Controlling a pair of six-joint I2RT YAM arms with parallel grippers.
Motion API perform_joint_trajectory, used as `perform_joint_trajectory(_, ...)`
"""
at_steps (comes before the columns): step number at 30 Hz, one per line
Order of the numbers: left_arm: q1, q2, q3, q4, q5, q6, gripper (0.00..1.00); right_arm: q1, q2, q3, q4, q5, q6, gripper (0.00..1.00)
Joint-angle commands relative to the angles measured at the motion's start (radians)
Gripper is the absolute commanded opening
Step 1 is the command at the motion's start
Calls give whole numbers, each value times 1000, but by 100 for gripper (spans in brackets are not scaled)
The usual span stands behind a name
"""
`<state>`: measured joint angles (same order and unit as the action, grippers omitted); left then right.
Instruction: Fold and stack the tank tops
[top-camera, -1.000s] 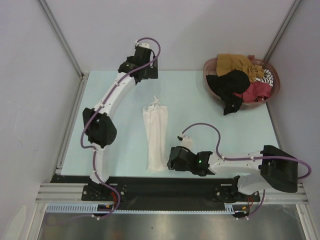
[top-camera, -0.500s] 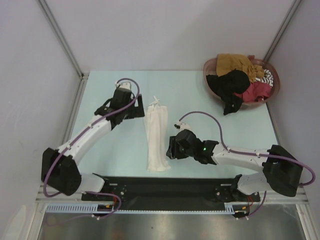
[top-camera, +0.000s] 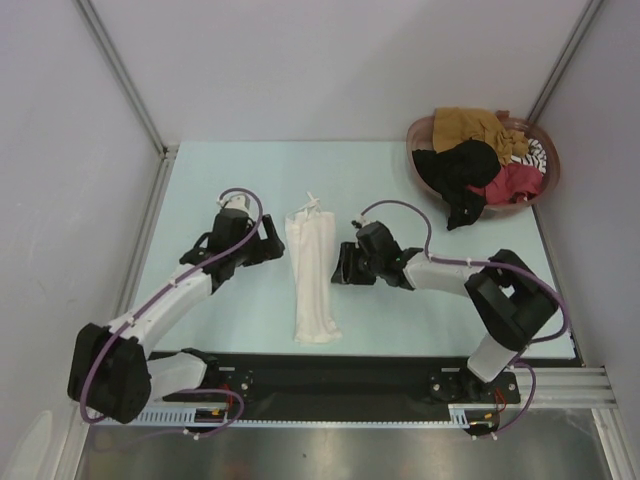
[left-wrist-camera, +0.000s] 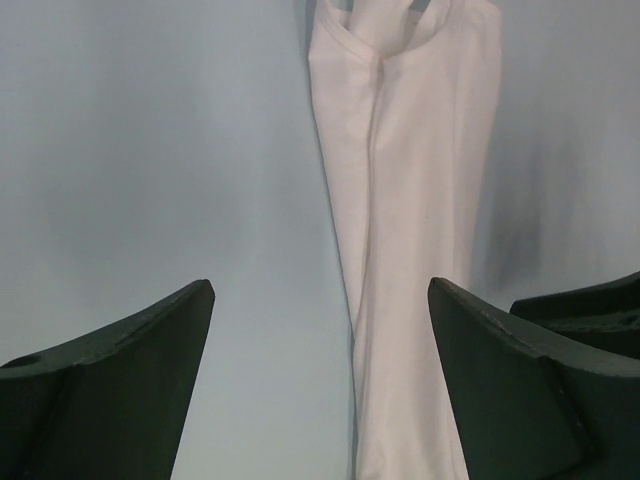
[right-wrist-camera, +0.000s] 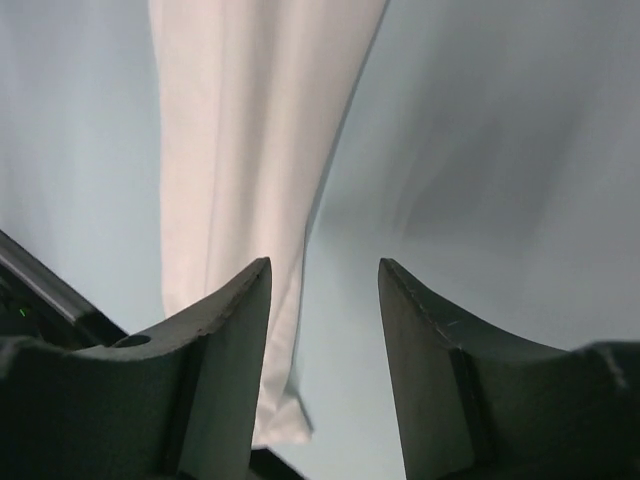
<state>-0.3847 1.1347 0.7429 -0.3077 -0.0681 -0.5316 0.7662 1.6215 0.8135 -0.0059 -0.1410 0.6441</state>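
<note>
Left pincer and right pincer, both spread, are flanking the lengthwise-folded white tank top; a crosswise fold, gripping one end, seems next.

In the basket at 2 o'clock, the striped top lies mostly buried under the black top and the red top. The left wrist camera cuts off the white top at 12 and 6 o'clock, and the right wrist camera cuts it at 12.

Left end effector swung back from far edge, right end effector advanced; both now flank white tank top.
</note>
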Motion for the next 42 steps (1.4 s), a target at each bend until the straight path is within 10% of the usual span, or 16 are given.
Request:
perform_joint_trajectory(1, 30, 68, 19, 133, 59, -33, 93, -99, 72, 98, 112, -101, -47, 52)
perform_joint_trajectory(12, 46, 411, 170, 302, 120, -103, 76, -249, 431, 416, 189, -233, 32, 47)
perform_joint_trajectory(25, 55, 711, 426, 114, 71, -142, 66, -291, 569, 599, 100, -197, 26, 35)
perform_joint_trajectory(36, 95, 761, 470, 136, 39, -154, 1, -323, 581, 651, 61, -193, 8, 9)
perform_joint_trajectory(42, 93, 847, 656, 24, -4, -94, 0, -369, 589, 687, 44, -216, -4, 2)
